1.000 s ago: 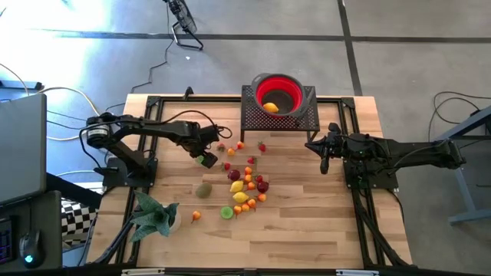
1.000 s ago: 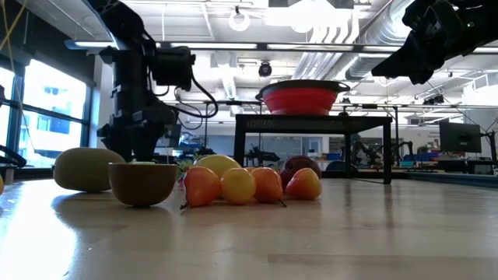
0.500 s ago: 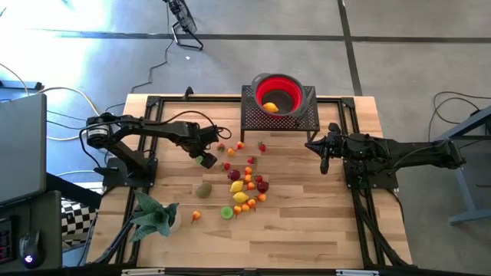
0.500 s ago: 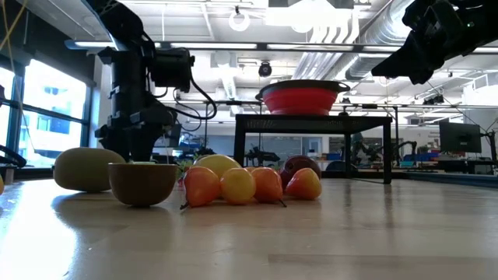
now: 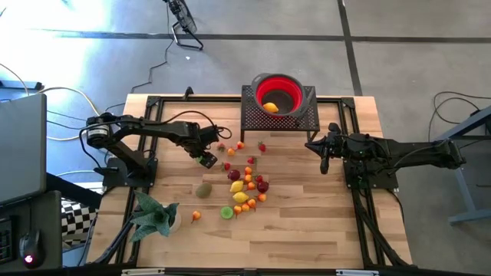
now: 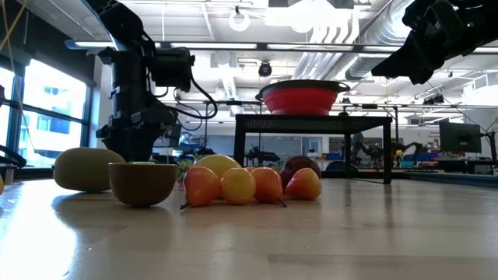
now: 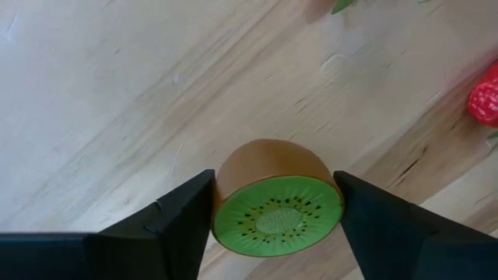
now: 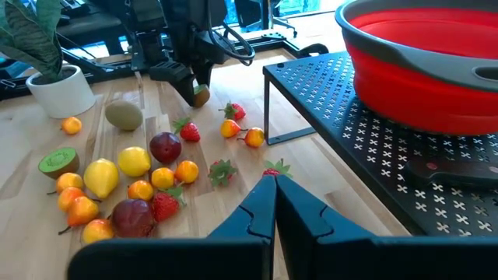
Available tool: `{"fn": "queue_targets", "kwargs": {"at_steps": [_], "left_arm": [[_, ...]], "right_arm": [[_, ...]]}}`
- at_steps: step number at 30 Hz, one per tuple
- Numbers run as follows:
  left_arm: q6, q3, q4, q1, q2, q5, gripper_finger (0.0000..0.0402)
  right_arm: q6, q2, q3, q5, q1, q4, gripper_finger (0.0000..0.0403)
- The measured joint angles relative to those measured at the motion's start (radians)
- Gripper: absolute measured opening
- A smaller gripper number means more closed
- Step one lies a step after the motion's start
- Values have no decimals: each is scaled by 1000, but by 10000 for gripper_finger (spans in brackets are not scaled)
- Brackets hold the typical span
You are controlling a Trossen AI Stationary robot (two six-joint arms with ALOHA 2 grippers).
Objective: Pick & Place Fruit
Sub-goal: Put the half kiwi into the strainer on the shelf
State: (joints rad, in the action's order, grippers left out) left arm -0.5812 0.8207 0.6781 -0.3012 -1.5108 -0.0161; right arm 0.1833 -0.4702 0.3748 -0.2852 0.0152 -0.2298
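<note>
A kiwi half [image 7: 274, 219], brown-skinned with its green cut face turned up, lies on the wooden table left of the fruit pile [image 5: 247, 184]. My left gripper [image 5: 205, 159] points down over it and is shut on it. Small toy lemons, oranges, strawberries and plums lie loose in the pile; a whole kiwi [image 5: 203, 189] and another kiwi half [image 5: 227, 212] lie nearer the front. My right gripper [image 5: 324, 159] hangs shut above the table to the right of the stand and touches nothing. My left gripper pinches the kiwi half between its two fingers [image 7: 183, 214], which lie on opposite parts of its brown rounded skin [image 7: 226, 175]. The fingers come from above, pointing steeply down. The fruit sits low at the tabletop, cut face up; whether it is lifted, I cannot tell.
A red bowl [image 5: 278, 93] with a yellow fruit [image 5: 271, 107] in it stands on a black mesh stand [image 5: 253, 119] at the far middle. A potted green plant [image 5: 153, 215] stands at the near left, with a small orange [image 5: 196, 216] beside it.
My left gripper has drawn its fingers in onto the kiwi half without moving from its place. The fruit has stayed where it was.
</note>
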Motion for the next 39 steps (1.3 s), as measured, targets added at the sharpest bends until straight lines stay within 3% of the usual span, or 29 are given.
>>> {"fn": "queue_targets", "kwargs": {"at_steps": [39], "left_arm": [[0, 0, 1, 0, 1, 1, 239]], "right_arm": [[6, 0, 0, -3, 0, 0, 3]]}}
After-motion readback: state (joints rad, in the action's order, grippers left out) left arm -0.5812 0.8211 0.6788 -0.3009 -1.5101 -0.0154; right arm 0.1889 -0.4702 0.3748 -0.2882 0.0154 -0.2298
